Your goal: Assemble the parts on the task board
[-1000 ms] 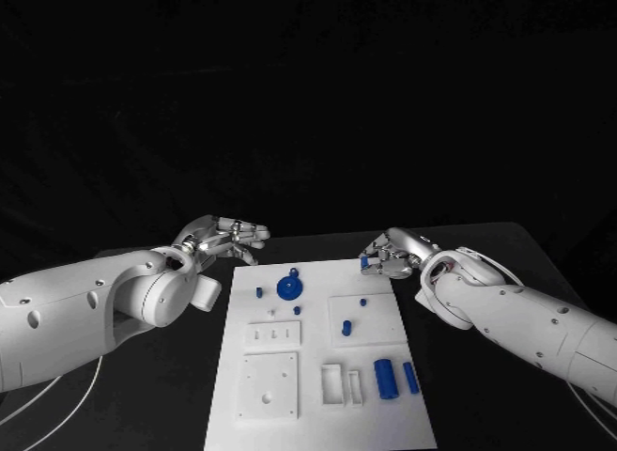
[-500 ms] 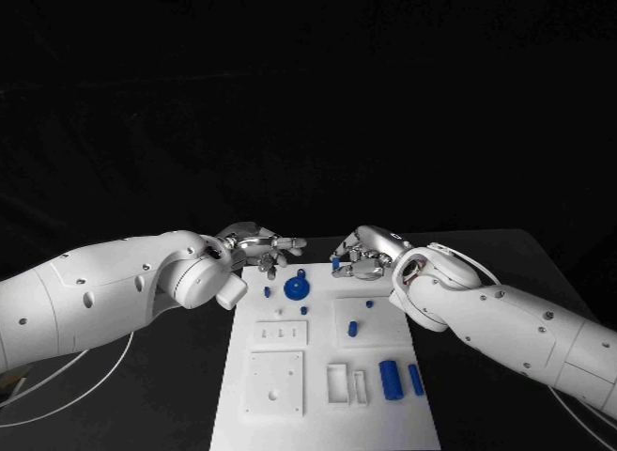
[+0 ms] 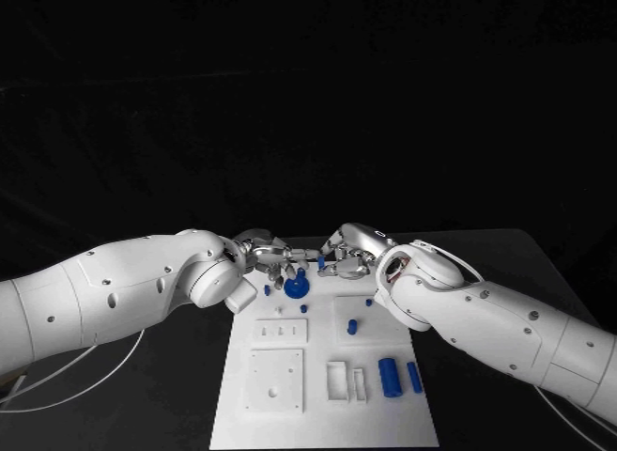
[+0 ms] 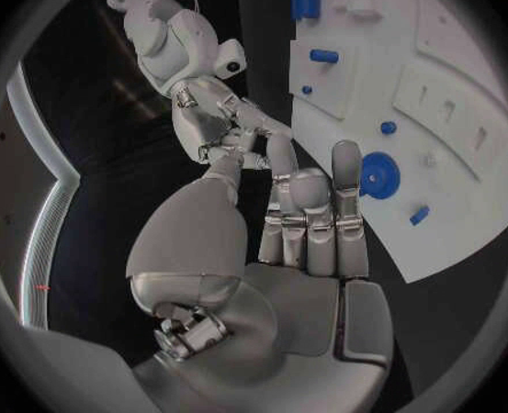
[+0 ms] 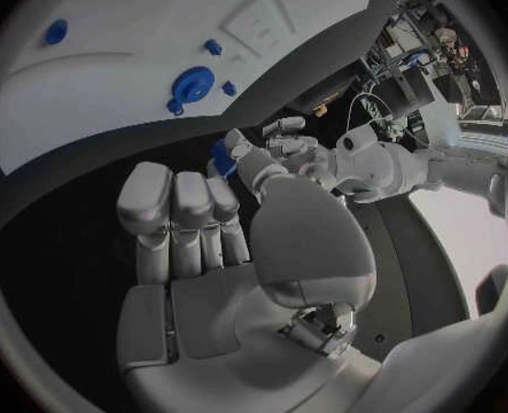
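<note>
The white task board (image 3: 322,376) lies lengthwise on the black table. Over its far end my two hands meet. My right hand (image 3: 347,256) pinches a small blue part (image 3: 320,264) at its fingertips; the right wrist view shows the part (image 5: 222,153) beyond my own fingers (image 5: 175,213). My left hand (image 3: 271,254) reaches in from the other side with fingers stretched out, its tips close to the right hand's. In the left wrist view my left hand (image 4: 305,220) points at the right hand (image 4: 213,124). Just below the hands a round blue disc (image 3: 296,287) sits on the board.
On the board are a blue peg (image 3: 350,327) in a raised square block, a thick blue cylinder (image 3: 390,376) and a thinner one (image 3: 414,376) at the near right, and white slotted blocks (image 3: 277,334). Black table lies either side of the board.
Both hands have moved inward over the board's far end until their fingertips nearly meet. The right hand carried the small blue part leftward with it.
</note>
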